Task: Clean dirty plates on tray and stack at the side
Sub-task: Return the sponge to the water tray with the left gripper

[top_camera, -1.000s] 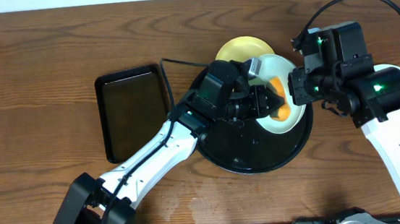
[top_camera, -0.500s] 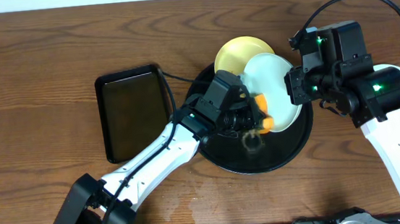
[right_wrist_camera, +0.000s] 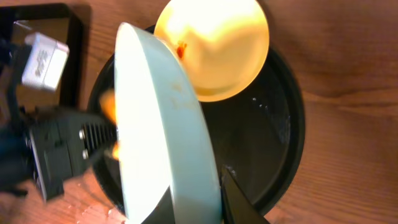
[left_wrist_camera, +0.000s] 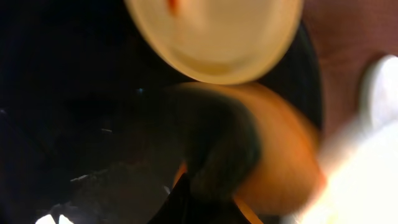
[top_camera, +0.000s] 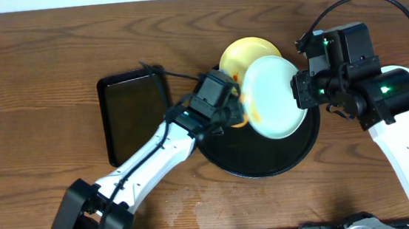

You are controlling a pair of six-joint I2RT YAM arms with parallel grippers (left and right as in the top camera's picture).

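The left gripper (top_camera: 234,113), clamped on the orange sponge (top_camera: 244,115), is sweeping across the mint plate (top_camera: 276,97) to its left rim, so this wipe is ending with a faint orange trace remaining. The right gripper (top_camera: 301,95) is pinching that plate's rim, holding it tilted above the tray (top_camera: 265,167).

Blurred: yellow plate (left_wrist_camera: 214,37), orange sponge (left_wrist_camera: 277,152).
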